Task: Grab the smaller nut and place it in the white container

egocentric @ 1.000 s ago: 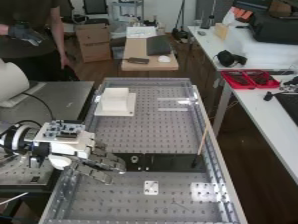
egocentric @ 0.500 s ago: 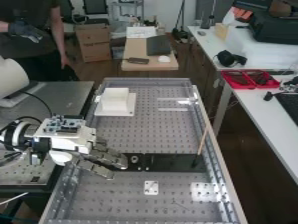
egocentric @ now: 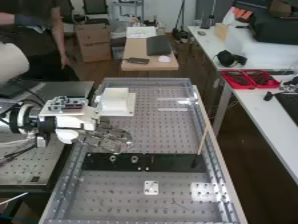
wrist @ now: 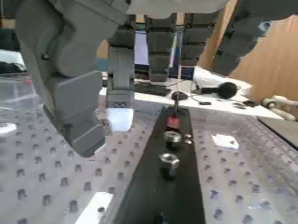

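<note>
Robot hand hangs above the table, fingers apart with nothing between them, at the 12 o'clock side of the flat black bar in the high view. The smaller nut appears to be the little dark piece at the bar's 9 o'clock end, the larger nut next to it at 3 o'clock and the bearing beyond.

The step in hand looks like lining up for the pick. From the hand the target lies near 7 o'clock, so it wants a shift that way, then a straight descent. Bring the thumb and one fingertip level round the nut before closing; a wide sweep could knock the larger nut. Pinch lightly, since so small a part may roll or slip, and lift clear before heading for the white container, about 12 o'clock.

The larger nut is shiny, faceted metal; the bearing is a smooth ring. The bar is matt and dark, the container blocky and smooth, the table gridded with holes.
</note>
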